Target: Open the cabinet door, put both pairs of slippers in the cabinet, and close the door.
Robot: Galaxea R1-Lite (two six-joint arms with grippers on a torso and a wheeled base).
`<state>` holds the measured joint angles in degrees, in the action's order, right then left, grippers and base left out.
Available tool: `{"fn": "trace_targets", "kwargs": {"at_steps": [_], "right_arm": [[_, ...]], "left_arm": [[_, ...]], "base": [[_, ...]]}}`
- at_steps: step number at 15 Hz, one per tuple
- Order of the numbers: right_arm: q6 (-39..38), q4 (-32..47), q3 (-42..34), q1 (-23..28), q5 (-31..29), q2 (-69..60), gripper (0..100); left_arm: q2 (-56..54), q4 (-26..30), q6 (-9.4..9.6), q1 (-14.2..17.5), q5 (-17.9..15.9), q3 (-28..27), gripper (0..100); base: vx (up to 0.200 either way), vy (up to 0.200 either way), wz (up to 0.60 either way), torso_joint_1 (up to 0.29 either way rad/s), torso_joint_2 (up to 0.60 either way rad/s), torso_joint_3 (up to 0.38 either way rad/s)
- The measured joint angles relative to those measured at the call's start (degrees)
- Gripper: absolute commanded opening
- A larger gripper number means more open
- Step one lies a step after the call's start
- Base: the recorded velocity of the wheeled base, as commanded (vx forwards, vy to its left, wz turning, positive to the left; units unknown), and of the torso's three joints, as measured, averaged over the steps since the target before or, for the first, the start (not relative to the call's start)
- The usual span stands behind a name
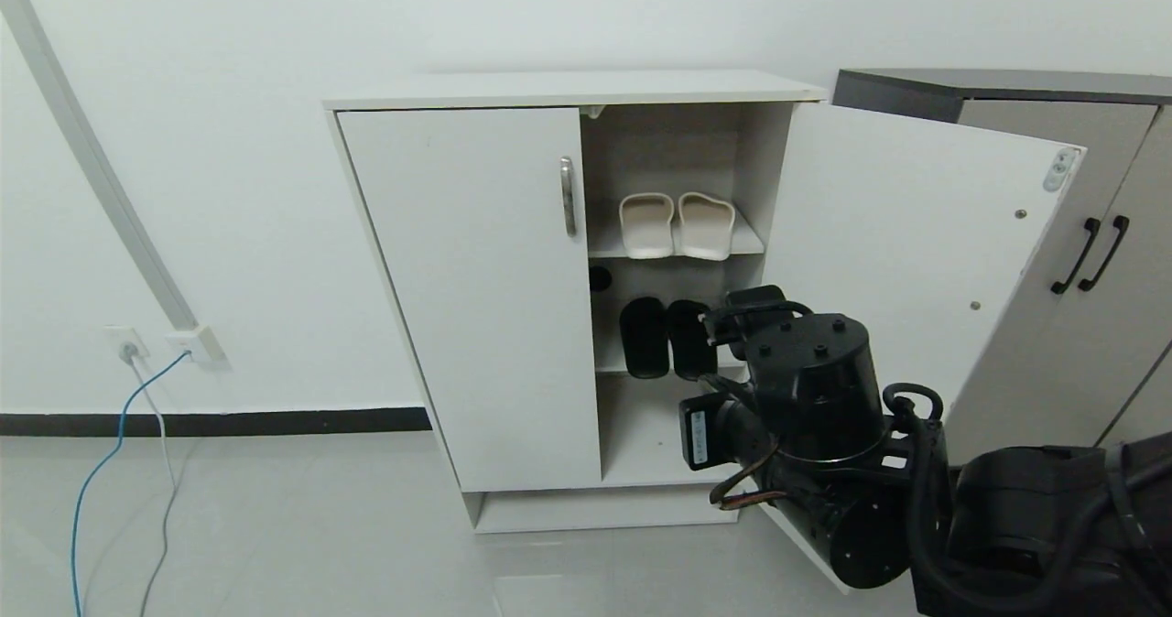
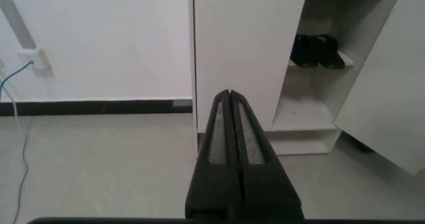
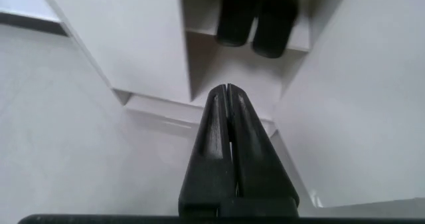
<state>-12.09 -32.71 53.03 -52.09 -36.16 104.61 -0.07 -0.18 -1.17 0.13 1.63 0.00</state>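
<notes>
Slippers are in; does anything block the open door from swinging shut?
Likely yes: the right arm hangs before the cabinet, inside the door's swing. The white slippers and black slippers lie inside, seemingly clear.

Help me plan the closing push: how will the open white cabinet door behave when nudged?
The open white cabinet door looks like a stiff flat panel, so it should swing rather than flex. Its smooth face might let the shut right gripper slide.
</notes>
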Motion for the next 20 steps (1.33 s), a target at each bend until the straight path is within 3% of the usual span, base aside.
{"fn": "trace_targets", "kwargs": {"at_steps": [20], "right_arm": [[0.3,0.0,-0.4,0.2,0.0,0.8,0]], "left_arm": [[0.0,0.0,-0.05,0.0,0.0,0.0,0]], "base": [[0.0,0.0,0.0,0.0,0.0,0.0]]}}
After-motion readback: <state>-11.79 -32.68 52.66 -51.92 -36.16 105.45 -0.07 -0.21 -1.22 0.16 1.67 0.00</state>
